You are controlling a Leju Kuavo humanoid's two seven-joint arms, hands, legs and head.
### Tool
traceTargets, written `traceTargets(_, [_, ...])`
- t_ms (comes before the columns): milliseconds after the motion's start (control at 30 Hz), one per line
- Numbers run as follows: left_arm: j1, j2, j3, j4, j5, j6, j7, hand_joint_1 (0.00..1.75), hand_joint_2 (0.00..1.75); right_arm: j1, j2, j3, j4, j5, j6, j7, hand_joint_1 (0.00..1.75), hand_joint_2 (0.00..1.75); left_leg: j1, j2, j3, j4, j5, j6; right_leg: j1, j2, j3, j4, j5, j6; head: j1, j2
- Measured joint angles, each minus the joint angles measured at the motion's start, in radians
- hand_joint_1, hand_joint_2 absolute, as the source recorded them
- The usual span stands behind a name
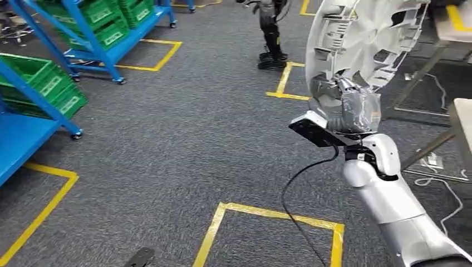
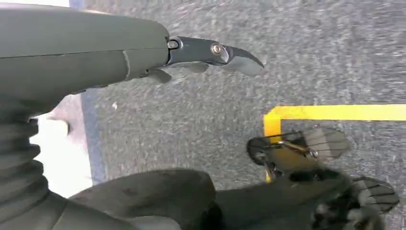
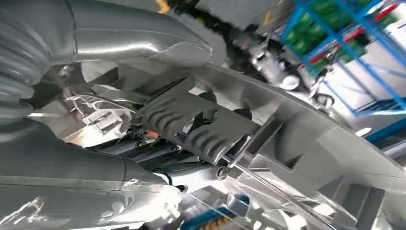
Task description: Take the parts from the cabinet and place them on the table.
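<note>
the right hand is closed on the lower rim of a white wheel cover, holding it up in the air at the end of the raised silver arm. the wheel cover stands nearly upright on its edge, its ribbed inner side with clips and spokes facing the camera and its round face tipped a little back; being a disc it has no clear long axis, and its top runs out of the head view. in the right wrist view the thumb lies over the rim of the wheel cover and dark ribbed fingers press against its inner ribs.

the left hand hangs over the floor with nothing in it, one dark finger stretched out straight.

below the wheel cover is grey carpet floor marked with yellow tape squares. well to the left of the wheel cover stand blue racks loaded with green crates. just right of the wheel cover are the edge of a pale bench and its metal legs, with white cables on the floor beneath. beyond the wheel cover, to its left, a dark legged machine stands on the carpet.
</note>
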Motion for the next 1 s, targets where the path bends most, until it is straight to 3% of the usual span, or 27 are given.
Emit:
traceTargets(33, [-0.001, 0.001, 0.000, 0.000, 0.000, 0.000, 0.000, 0.00, 1.75, -0.001, 0.001, 0.000, -0.001, 0.001, 0.000, -0.001, 1.75, 1.75, -0.005, 0.006, -0.001, -0.003, -0.006, -0.012, -0.005, 0.010, -0.006, -0.004, 0.005, 0.008, 0.002, 0.000])
traceTargets(100, [-0.002, 0.001, 0.000, 0.000, 0.000, 0.000, 0.000, 0.00, 1.75, 0.003, 0.001, 0.002, -0.001, 0.001, 0.000, 0.000, 1.75, 1.75, -0.006, 0.024, 0.002, -0.009, -0.002, -0.009, -0.009, 0.033, -0.008, -0.014, 0.014, 0.022, -0.003, 0.000])
traceTargets(133, [-0.004, -0.001, 0.000, 0.000, 0.000, -0.002, 0.000, 0.00, 1.75, 0.004, 0.001, 0.002, 0.000, 0.003, 0.000, 0.002, 1.75, 1.75, 0.006, 0.040, 0.005, -0.019, 0.006, -0.007, -0.007, 0.023, -0.017, -0.010, 0.013, 0.023, -0.003, 0.000])
traceTargets(167, [-0.005, 0.000, 0.000, 0.000, 0.000, -0.002, 0.000, 0.00, 1.75, 0.000, 0.001, 0.003, 0.001, 0.004, 0.000, 0.004, 1.75, 1.75, 0.003, 0.050, 0.006, -0.021, 0.007, -0.005, 0.003, -0.042, -0.028, 0.012, -0.007, 0.030, 0.006, 0.000])
traceTargets(200, [-0.004, 0.000, 0.000, 0.000, 0.000, -0.002, 0.000, 0.00, 1.75, -0.004, 0.005, 0.005, 0.002, 0.006, 0.000, 0.004, 1.75, 1.75, 0.002, 0.062, 0.007, -0.021, 0.006, 0.001, 0.001, -0.087, -0.057, 0.079, -0.049, 0.037, 0.013, 0.000])
traceTargets(267, [-0.001, 0.001, 0.000, 0.000, 0.000, -0.003, 0.000, 0.00, 1.75, -0.002, 0.008, 0.011, 0.003, 0.012, 0.000, 0.002, 1.75, 1.75, 0.002, 0.087, 0.007, -0.021, 0.006, 0.001, -0.002, -0.114, -0.121, 0.226, -0.114, 0.045, 0.013, 0.000])
traceTargets(300, [0.000, 0.001, 0.000, 0.000, 0.000, -0.003, 0.000, 0.00, 1.75, -0.002, 0.009, 0.015, 0.005, 0.013, 0.000, 0.002, 1.75, 1.75, 0.003, 0.100, 0.007, -0.021, 0.006, 0.001, -0.004, -0.117, -0.142, 0.277, -0.128, 0.048, 0.013, 0.000])
traceTargets(333, [0.001, 0.001, 0.000, 0.000, 0.000, -0.003, 0.000, 0.00, 1.75, -0.003, 0.009, 0.017, 0.006, 0.013, 0.000, 0.003, 1.75, 1.75, 0.003, 0.111, 0.008, -0.021, 0.005, 0.000, -0.006, -0.119, -0.139, 0.277, -0.118, 0.049, 0.013, 0.000])
traceTargets(367, [0.000, 0.000, 0.000, 0.000, -0.001, -0.003, 0.000, 0.00, 1.75, -0.003, 0.010, 0.018, 0.006, 0.012, 0.000, 0.004, 1.75, 1.75, 0.003, 0.123, 0.009, -0.021, 0.004, -0.003, -0.007, -0.120, -0.115, 0.237, -0.093, 0.050, 0.013, 0.000])
traceTargets(400, [0.000, 0.000, 0.000, 0.000, -0.001, -0.004, 0.000, 0.00, 1.75, -0.003, 0.013, 0.019, 0.006, 0.012, 0.000, 0.005, 1.75, 1.75, 0.004, 0.132, 0.011, -0.020, 0.001, -0.006, -0.007, -0.128, -0.072, 0.164, -0.058, 0.051, 0.013, 0.000])
traceTargets(433, [-0.001, 0.000, 0.000, 0.000, -0.002, -0.006, 0.000, 0.00, 1.75, -0.004, 0.017, 0.021, 0.006, 0.013, 0.000, 0.006, 1.75, 1.75, 0.004, 0.143, 0.015, -0.018, -0.002, -0.012, -0.006, -0.155, -0.009, 0.059, -0.019, 0.052, 0.013, 0.000])
traceTargets(467, [-0.001, 0.001, 0.000, 0.000, -0.002, -0.006, 0.000, 0.00, 1.75, -0.007, 0.023, 0.022, 0.006, 0.015, 0.000, 0.005, 1.75, 1.75, 0.001, 0.150, 0.017, -0.016, -0.006, -0.018, -0.001, -0.203, 0.017, 0.004, -0.028, 0.055, 0.014, 0.000])
traceTargets(500, [-0.003, 0.003, 0.000, 0.000, -0.002, -0.006, 0.001, 0.00, 1.75, -0.013, 0.034, 0.026, 0.008, 0.019, 0.000, 0.005, 1.75, 1.75, -0.010, 0.159, 0.014, -0.010, -0.010, -0.025, 0.000, -0.199, 0.024, -0.001, -0.024, 0.035, 0.011, 0.000])
traceTargets(533, [-0.004, 0.003, 0.000, 0.000, -0.002, -0.006, 0.003, 0.00, 1.75, -0.018, 0.040, 0.028, 0.012, 0.021, -0.001, 0.005, 1.75, 1.75, -0.011, 0.166, 0.015, -0.013, -0.009, -0.027, 0.001, -0.180, 0.020, 0.003, -0.026, 0.022, 0.010, 0.000])
traceTargets(633, [-0.006, 0.005, 0.000, 0.000, -0.002, -0.007, 0.004, 0.00, 1.75, -0.020, 0.049, 0.033, 0.021, 0.027, -0.001, 0.007, 1.75, 1.75, -0.007, 0.193, 0.023, -0.017, -0.014, -0.039, 0.003, -0.149, 0.016, 0.000, -0.021, 0.003, 0.009, 0.000])
traceTargets(667, [-0.008, 0.005, 0.000, 0.000, -0.002, -0.010, 0.004, 0.00, 1.75, -0.021, 0.056, 0.036, 0.022, 0.031, -0.001, 0.009, 1.75, 1.75, -0.003, 0.158, 0.019, -0.004, -0.031, -0.045, 0.000, -0.140, 0.016, -0.002, -0.018, -0.003, 0.008, 0.000])
traceTargets(700, [-0.007, 0.006, 0.000, 0.000, -0.002, -0.010, 0.004, 0.00, 1.75, -0.024, 0.064, 0.039, 0.025, 0.033, -0.001, 0.013, 1.75, 1.75, -0.003, 0.124, -0.001, 0.043, -0.065, -0.045, -0.002, -0.131, 0.015, -0.003, -0.016, -0.010, 0.008, 0.000])
traceTargets(767, [-0.005, 0.007, 0.000, 0.000, -0.002, -0.013, 0.007, 0.00, 1.75, -0.027, 0.080, 0.048, 0.032, 0.036, -0.001, 0.014, 1.75, 1.75, -0.003, 0.099, -0.078, 0.203, -0.140, -0.046, -0.002, -0.104, 0.012, -0.003, -0.013, -0.017, 0.004, 0.000])
traceTargets(800, [-0.003, 0.007, 0.000, 0.000, -0.002, -0.015, 0.007, 0.00, 1.75, -0.027, 0.085, 0.052, 0.035, 0.039, -0.001, 0.015, 1.75, 1.75, -0.003, 0.096, -0.111, 0.266, -0.158, -0.046, -0.001, -0.091, 0.010, -0.003, -0.012, -0.018, 0.004, 0.000])
traceTargets(833, [-0.002, 0.007, 0.000, 0.000, -0.002, -0.015, 0.009, 0.00, 1.75, -0.027, 0.088, 0.056, 0.038, 0.041, -0.001, 0.015, 1.75, 1.75, -0.003, 0.095, -0.129, 0.288, -0.152, -0.044, 0.000, -0.077, 0.010, -0.003, -0.012, -0.018, 0.004, 0.000])
traceTargets(867, [-0.003, 0.008, 0.000, 0.000, -0.002, -0.015, 0.010, 0.00, 1.75, -0.027, 0.091, 0.060, 0.041, 0.042, -0.001, 0.016, 1.75, 1.75, -0.003, 0.094, -0.123, 0.265, -0.122, -0.042, 0.000, -0.063, 0.010, -0.003, -0.011, -0.018, 0.004, 0.000])
traceTargets(933, [-0.004, 0.009, 0.000, 0.000, -0.002, -0.016, 0.010, 0.00, 1.75, -0.031, 0.098, 0.064, 0.045, 0.044, -0.001, 0.019, 1.75, 1.75, -0.002, 0.078, -0.063, 0.129, -0.032, -0.036, -0.002, -0.038, 0.011, -0.003, -0.008, -0.014, 0.005, 0.000])
traceTargets(967, [-0.004, 0.012, 0.000, 0.000, -0.002, -0.015, 0.010, 0.00, 1.75, -0.035, 0.103, 0.066, 0.048, 0.045, -0.001, 0.021, 1.75, 1.75, 0.001, 0.032, -0.027, 0.051, 0.003, -0.033, -0.005, -0.028, 0.009, -0.003, -0.006, -0.010, 0.004, 0.000])
traceTargets(1000, [-0.003, 0.013, 0.000, 0.000, -0.002, -0.015, 0.010, 0.00, 1.75, -0.042, 0.106, 0.069, 0.050, 0.045, -0.001, 0.022, 1.75, 1.75, 0.004, -0.011, -0.011, 0.010, 0.005, -0.027, 0.000, -0.016, 0.002, 0.001, -0.005, -0.004, 0.005, 0.000])
